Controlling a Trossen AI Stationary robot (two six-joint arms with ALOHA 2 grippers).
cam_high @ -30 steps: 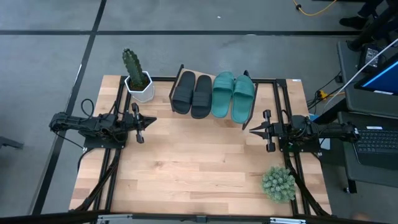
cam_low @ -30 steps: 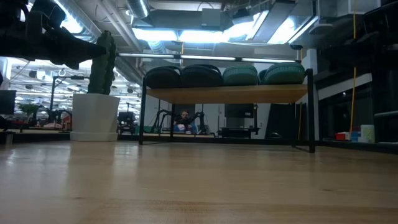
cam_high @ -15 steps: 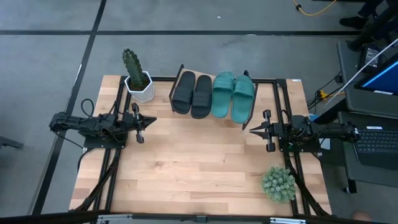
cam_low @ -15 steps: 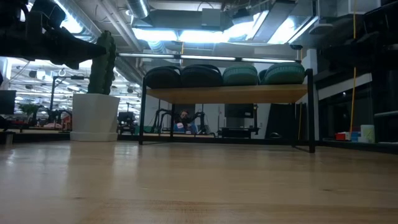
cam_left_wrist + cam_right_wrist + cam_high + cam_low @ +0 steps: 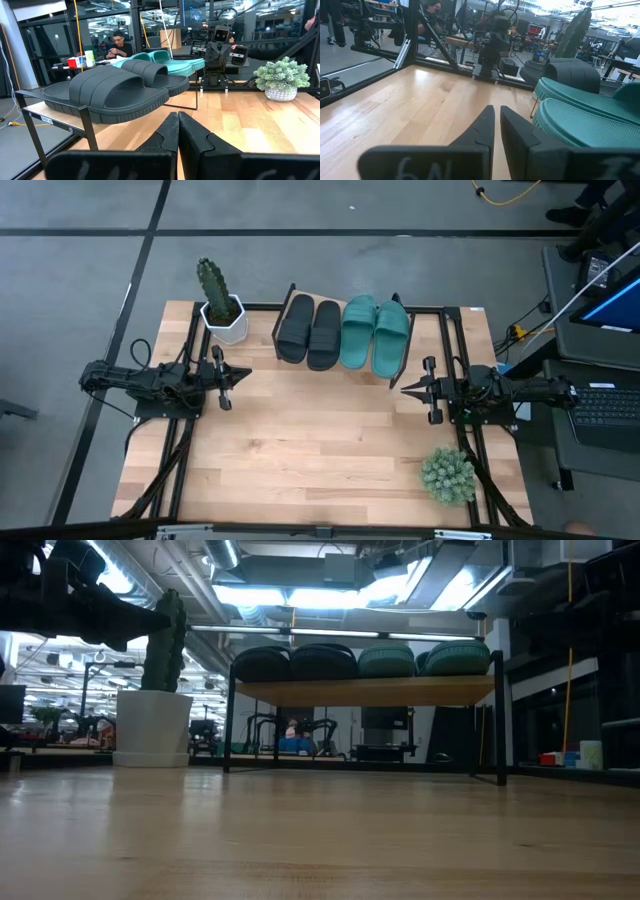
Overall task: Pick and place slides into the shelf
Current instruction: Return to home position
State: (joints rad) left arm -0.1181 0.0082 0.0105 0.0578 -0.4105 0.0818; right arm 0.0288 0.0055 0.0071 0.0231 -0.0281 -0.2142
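High view: we see two black slides and two teal slides in a row, with the left gripper and right gripper well apart from them. Low view: all four sit on the shelf. Wrist views: both finger pairs are closed and empty. We judge placing complete.

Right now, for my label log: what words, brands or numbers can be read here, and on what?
No text reads clearly.
Sticker on the shelf edge: too small to read.
Faint marks behind the right claw: blurred, unreadable.
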